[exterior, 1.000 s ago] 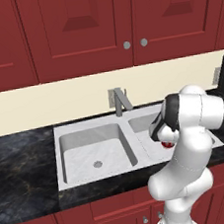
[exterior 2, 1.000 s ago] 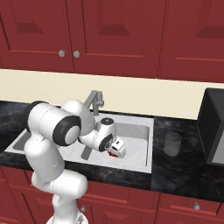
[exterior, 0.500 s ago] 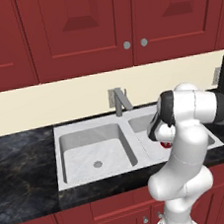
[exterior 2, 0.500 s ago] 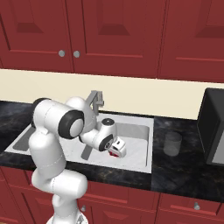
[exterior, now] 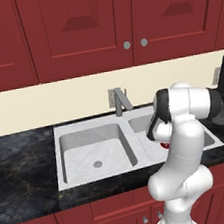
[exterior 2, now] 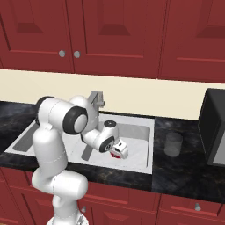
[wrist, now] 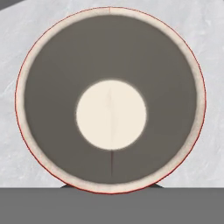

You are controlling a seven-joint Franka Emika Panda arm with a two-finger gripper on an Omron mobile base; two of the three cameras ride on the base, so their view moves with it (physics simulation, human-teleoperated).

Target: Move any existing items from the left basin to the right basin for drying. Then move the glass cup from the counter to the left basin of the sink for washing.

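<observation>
The claw (exterior 2: pixel 117 151) is hanging low inside the right basin (exterior 2: pixel 139 145) of the sink (exterior: pixel 67 139), its jaws spread wide around the rim of the small red cup (exterior 2: pixel 115 153), which it is holding just above the white floor.

From the right base view a sliver of red is showing beside the white hand, and the grey glass cup (exterior 2: pixel 173 144) is standing upright on the black counter (exterior 2: pixel 184 169), to the right of the sink and near a dark appliance (exterior 2: pixel 215 127). The left base view is showing what that one is hiding: the left basin (exterior: pixel 96 153) with its round drain, nothing in it, and the faucet (exterior: pixel 118 100) behind the divider.

The hand view is looking straight down into the red cup (wrist: pixel 110 99): pale rim, dark wall, pale round bottom.

No writing is readable anywhere.
</observation>
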